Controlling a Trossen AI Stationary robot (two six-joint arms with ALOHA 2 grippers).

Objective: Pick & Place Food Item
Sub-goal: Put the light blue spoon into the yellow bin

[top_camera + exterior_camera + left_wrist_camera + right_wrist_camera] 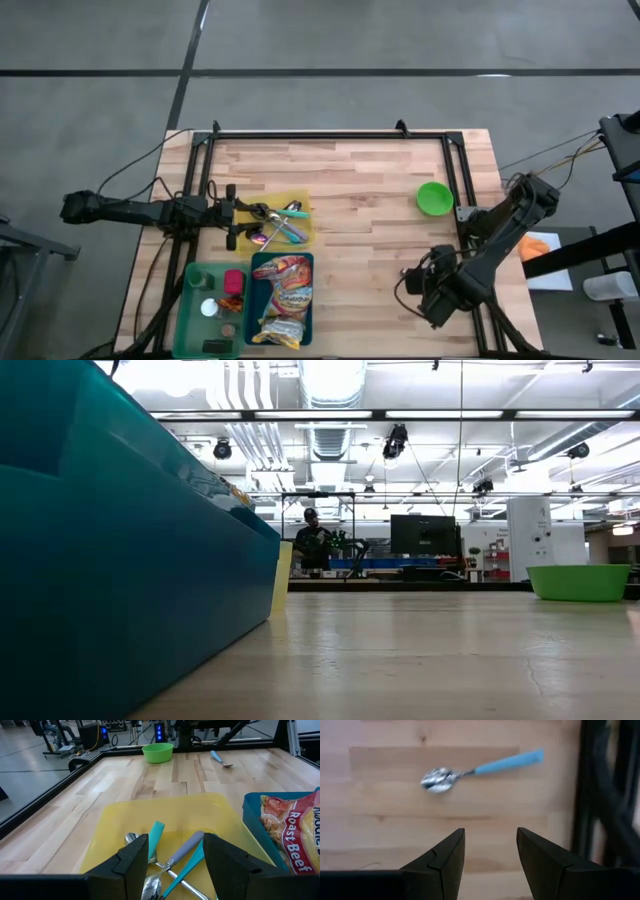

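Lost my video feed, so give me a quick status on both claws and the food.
Left claw open over yellow tray of spoons. Right claw open, empty, above blue-handled spoon. Noodle packet sits in blue bin. Nothing blocking.

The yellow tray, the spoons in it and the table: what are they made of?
The shallow yellow tray looks like smooth, matte moulded plastic. The spoons seem to have shiny metal bowls with coloured, probably plastic, handles. The pale wooden table shows grain and joined strips, likely butcher-block wood with a satin finish.

Desk: smooth pale wood planks. Yellow tray: glossy plastic. Spoon: shiny metal bowl, blue plastic handle. Noodle packet: glossy wrapper.
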